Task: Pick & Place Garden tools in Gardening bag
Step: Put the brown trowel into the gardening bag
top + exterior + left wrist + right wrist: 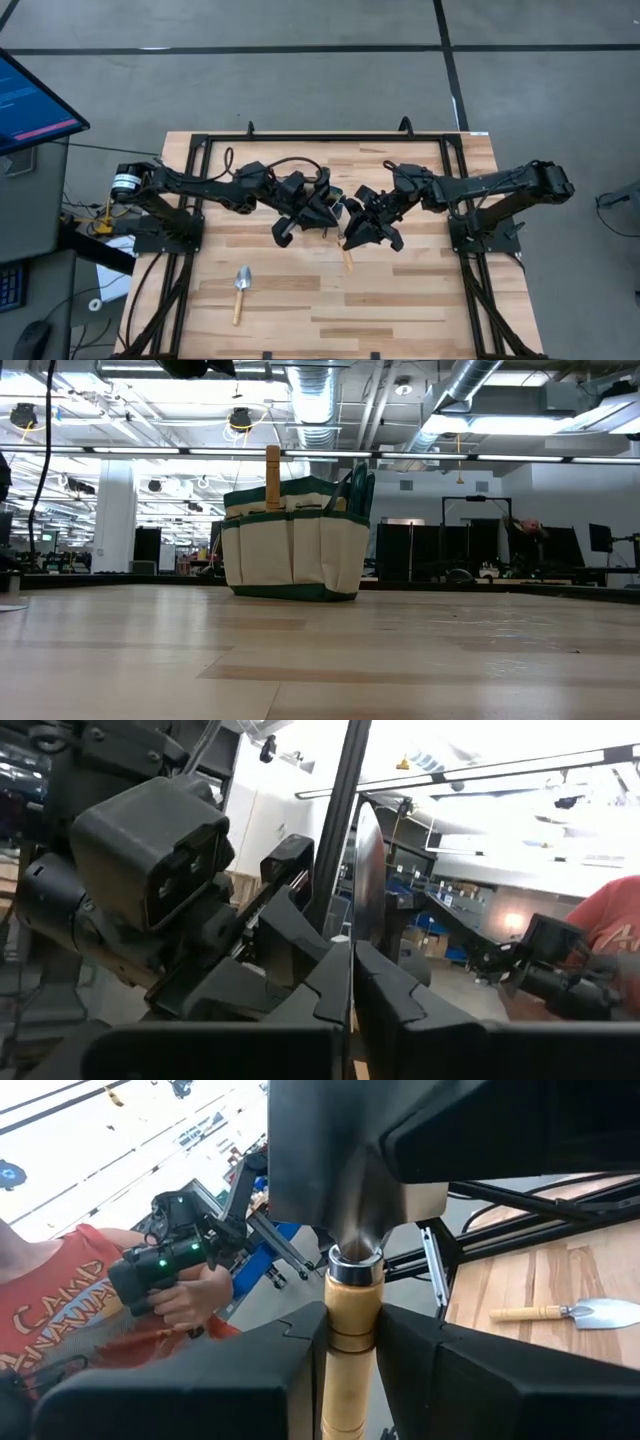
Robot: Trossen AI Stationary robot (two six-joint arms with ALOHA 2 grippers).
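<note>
From above, the left gripper (325, 210) and right gripper (352, 232) are meeting mid-table over a held trowel (347, 255); a second trowel (240, 291) is lying nearer the front edge. At table level, the gardening bag (295, 540) is standing upright. Left wrist: fingers (390, 1000) are pinching the blade (366, 870). Right wrist: fingers (290, 1355) are clamping the wooden handle (350, 1345).

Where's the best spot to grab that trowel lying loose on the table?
Grip the trowel around the middle of its wooden handle, coming straight down from above. It lies flat on the table with open space around it; the handle is straight and narrow, while the blade is wide and thin.
</note>
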